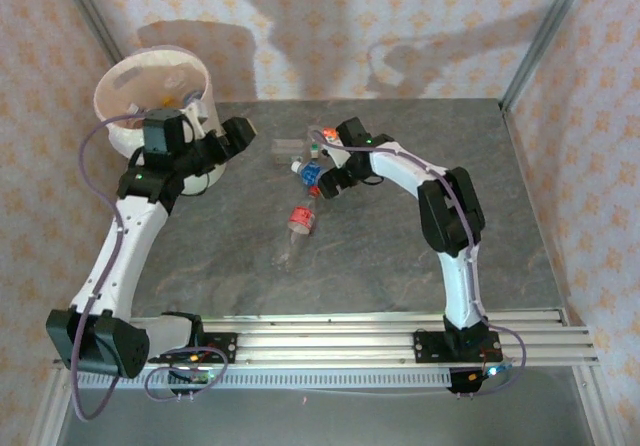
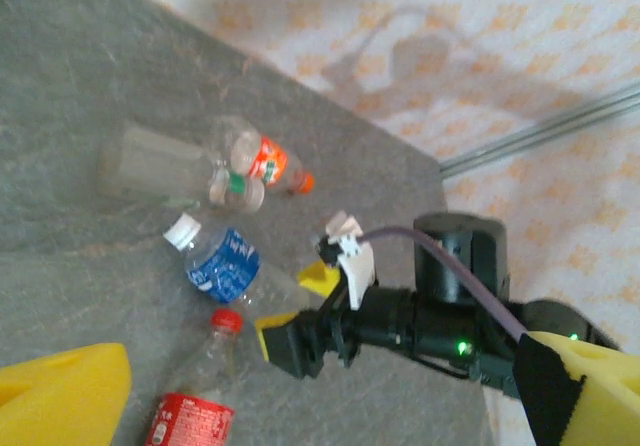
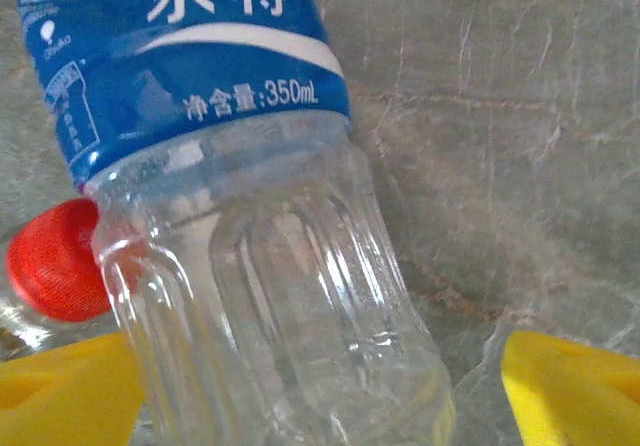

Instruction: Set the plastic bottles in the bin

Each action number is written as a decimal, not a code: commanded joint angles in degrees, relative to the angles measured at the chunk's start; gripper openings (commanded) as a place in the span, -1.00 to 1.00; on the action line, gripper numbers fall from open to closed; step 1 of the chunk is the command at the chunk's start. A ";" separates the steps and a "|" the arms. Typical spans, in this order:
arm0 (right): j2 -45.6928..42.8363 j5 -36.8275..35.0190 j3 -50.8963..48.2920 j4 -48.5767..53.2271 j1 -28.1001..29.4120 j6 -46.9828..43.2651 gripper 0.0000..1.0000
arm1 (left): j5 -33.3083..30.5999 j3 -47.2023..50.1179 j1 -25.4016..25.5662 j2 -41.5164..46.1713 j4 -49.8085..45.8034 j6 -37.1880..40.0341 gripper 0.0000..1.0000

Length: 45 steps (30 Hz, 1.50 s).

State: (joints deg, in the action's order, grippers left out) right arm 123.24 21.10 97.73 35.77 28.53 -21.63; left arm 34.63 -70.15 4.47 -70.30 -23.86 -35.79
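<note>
The bin (image 1: 150, 81), a round white bucket, stands at the table's far left. My left gripper (image 1: 240, 131) hangs open beside it with nothing between its yellow fingers (image 2: 60, 396). Several plastic bottles lie mid-table: a blue-labelled one (image 1: 310, 174), a red-labelled one (image 1: 300, 221), an orange-labelled one (image 1: 325, 136) and a clear one (image 1: 285, 149). My right gripper (image 1: 324, 180) is down on the table, straddling the clear lower body of the blue-labelled bottle (image 3: 270, 266). Its jaws are open, and a gap shows at the right finger (image 3: 575, 386). A red cap (image 3: 50, 261) lies by the left finger.
The grey table (image 1: 400, 256) has patterned walls and metal posts behind and beside it. In the left wrist view the right gripper (image 2: 300, 311) sits at the blue-labelled bottle (image 2: 225, 264), with the red-labelled bottle (image 2: 195, 406) just beside them.
</note>
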 commanded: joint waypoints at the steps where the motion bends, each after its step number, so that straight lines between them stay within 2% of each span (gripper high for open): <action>1: 3.28 -2.58 5.11 5.71 0.83 -5.24 0.72 | -3.37 -0.95 4.07 0.04 0.70 0.19 1.00; 5: 5.09 -2.33 7.08 7.18 1.00 -5.62 0.59 | -7.40 0.84 7.44 -0.19 3.02 -0.28 1.00; 9: 4.16 -1.69 5.36 5.12 1.15 -5.88 0.45 | -9.75 3.98 8.11 0.41 6.10 -2.71 0.99; 13: 2.64 -3.00 4.10 5.14 1.10 -5.76 0.23 | -11.78 6.10 8.21 1.09 6.76 -4.32 1.00; 20: -6.02 -4.49 -4.72 -1.56 1.04 -2.79 0.03 | -12.68 8.90 8.58 1.15 7.69 -7.04 1.00; 24: -13.74 -4.51 -12.80 -9.70 1.05 2.16 0.00 | -13.16 9.24 8.96 -0.18 6.52 -8.26 1.00; 29: -24.48 -0.85 -22.61 -19.95 1.16 12.40 -0.05 | -7.85 9.26 8.97 -3.01 9.67 -9.91 1.00; 35: -32.02 9.01 -30.02 -30.86 1.93 23.94 -0.04 | -0.65 8.10 9.52 -7.45 17.08 -13.57 1.00; 41: -33.83 12.27 -30.47 -33.15 3.03 26.50 -0.04 | 4.26 5.57 11.63 -10.14 23.56 -14.29 0.99; 45: -33.59 14.50 -29.46 -32.78 3.68 26.73 -0.04 | 3.80 1.60 13.41 -11.76 18.54 -10.23 0.99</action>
State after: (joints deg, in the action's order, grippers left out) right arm 91.00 32.34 67.57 5.82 31.75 3.40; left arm 36.67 -64.53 16.82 -81.67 -5.54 -48.75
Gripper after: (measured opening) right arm 0.584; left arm 0.998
